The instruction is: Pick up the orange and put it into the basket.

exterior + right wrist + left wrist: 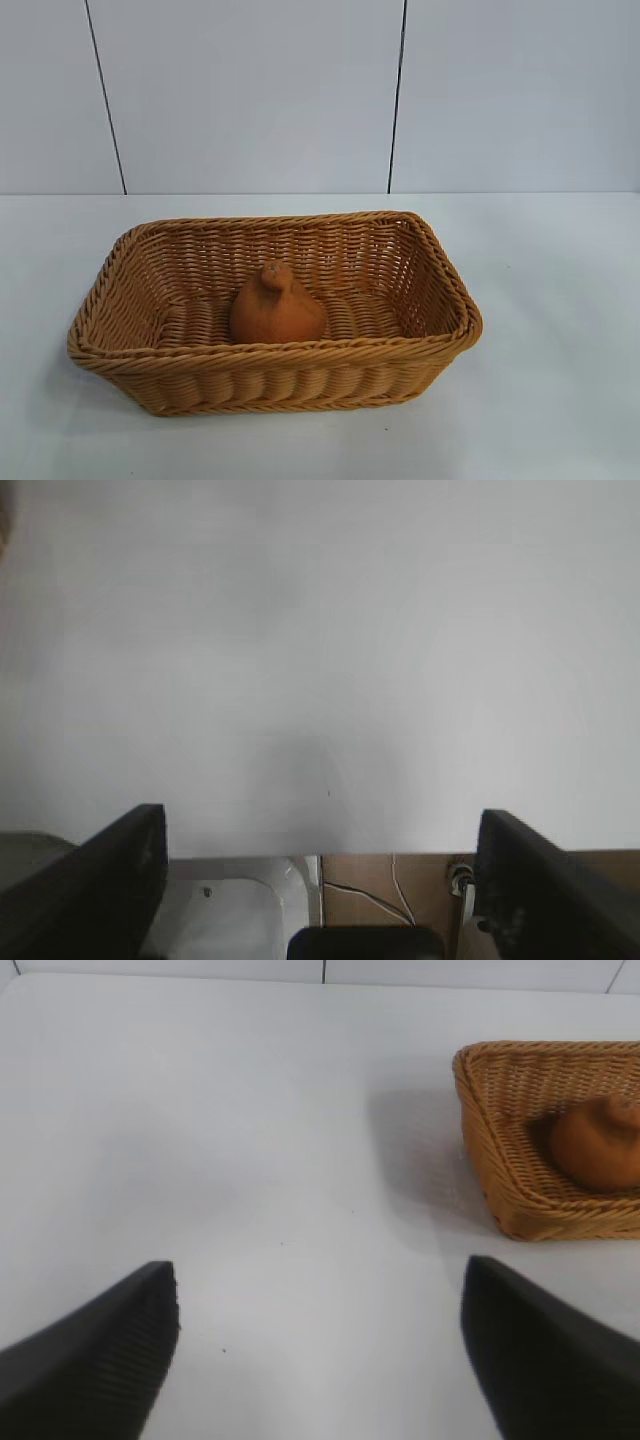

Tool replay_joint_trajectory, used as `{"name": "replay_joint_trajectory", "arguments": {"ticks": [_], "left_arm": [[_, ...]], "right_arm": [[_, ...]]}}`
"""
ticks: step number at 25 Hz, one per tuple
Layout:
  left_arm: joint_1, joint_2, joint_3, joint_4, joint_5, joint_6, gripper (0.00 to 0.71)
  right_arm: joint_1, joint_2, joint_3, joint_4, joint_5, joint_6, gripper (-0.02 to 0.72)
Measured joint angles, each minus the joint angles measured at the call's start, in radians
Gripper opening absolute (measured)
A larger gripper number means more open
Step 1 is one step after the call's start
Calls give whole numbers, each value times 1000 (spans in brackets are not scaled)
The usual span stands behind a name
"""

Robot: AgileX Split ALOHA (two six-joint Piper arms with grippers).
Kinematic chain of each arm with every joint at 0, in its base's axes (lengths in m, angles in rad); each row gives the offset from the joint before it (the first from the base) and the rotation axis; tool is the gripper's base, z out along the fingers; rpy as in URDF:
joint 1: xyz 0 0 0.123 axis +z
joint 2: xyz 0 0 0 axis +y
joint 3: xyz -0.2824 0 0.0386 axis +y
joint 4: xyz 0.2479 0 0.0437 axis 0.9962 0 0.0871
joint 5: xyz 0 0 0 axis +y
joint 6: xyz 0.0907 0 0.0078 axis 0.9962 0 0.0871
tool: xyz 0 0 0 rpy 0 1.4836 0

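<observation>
Already orange [277, 306] in basket [110, 268]

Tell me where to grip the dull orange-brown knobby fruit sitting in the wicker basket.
Grip the dull orange-brown knobby fruit across its wide lower dome, coming straight down from above. The tan woven wicker basket walls block side approaches, and the narrow top bump likely gives poor purchase.

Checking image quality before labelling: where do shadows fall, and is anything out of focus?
Exterior view: the basket throws a soft shadow on the table; the orange is sharp. Left wrist view: a faint shadow lies beside the basket; the open left pincer looks soft. Right wrist view: the open right pincer is blurred.
</observation>
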State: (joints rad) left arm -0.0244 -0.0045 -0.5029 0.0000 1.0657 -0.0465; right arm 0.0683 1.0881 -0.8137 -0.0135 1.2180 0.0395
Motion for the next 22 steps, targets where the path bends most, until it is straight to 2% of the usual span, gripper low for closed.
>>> {"name": "replay_joint_trajectory", "arguments": {"ticks": [9, 22], "left_arm": [[0, 0, 0, 0, 0, 0, 557], [0, 0, 0, 0, 0, 0, 557]], "right_arm": [[0, -489, 293, 0, -171, 0, 580], [0, -903, 321, 1, -197, 0, 580]]}}
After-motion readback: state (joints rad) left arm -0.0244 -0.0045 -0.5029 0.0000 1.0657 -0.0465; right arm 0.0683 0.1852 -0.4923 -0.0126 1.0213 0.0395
